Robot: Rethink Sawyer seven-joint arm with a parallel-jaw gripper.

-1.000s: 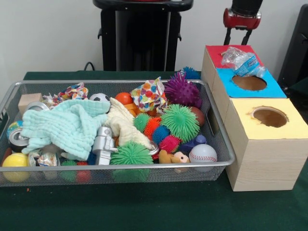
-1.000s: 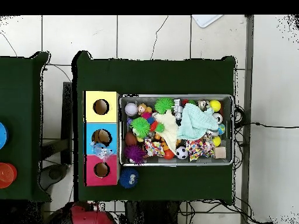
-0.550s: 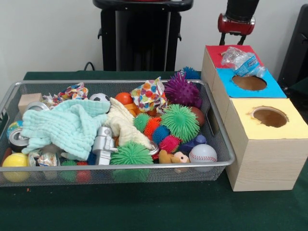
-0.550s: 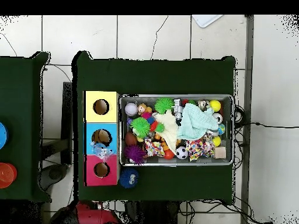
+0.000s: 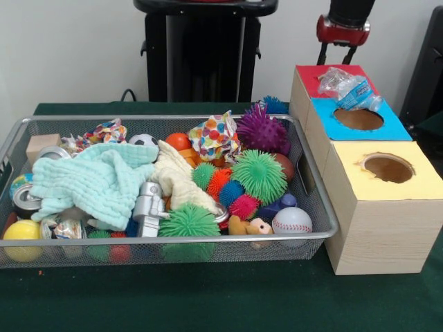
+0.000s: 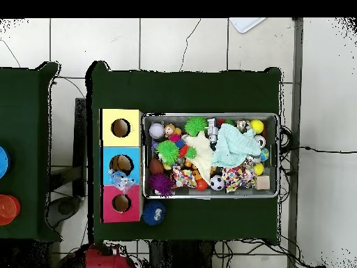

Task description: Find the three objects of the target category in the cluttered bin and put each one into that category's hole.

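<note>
The crushed bottle (image 5: 349, 88) lies on the box (image 5: 374, 207), between the red and blue holes. Judged light, springy, slippery: grip its middle. Hand (image 5: 337, 54) state: open, empty.

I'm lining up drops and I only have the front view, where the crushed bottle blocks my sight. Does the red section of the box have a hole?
Observer: Yes. From overhead, the red section has a round hole, and nothing covers it.
Operator: So where does the bottle sit?
Observer: The crushed bottle lies between that hole and the blue section's hole.
Operator: Is the blue spiky ball behind the purple one inside the bin?
Observer: No. The blue spiky ball sits on the table outside the wire bin, beside the red section.
</note>
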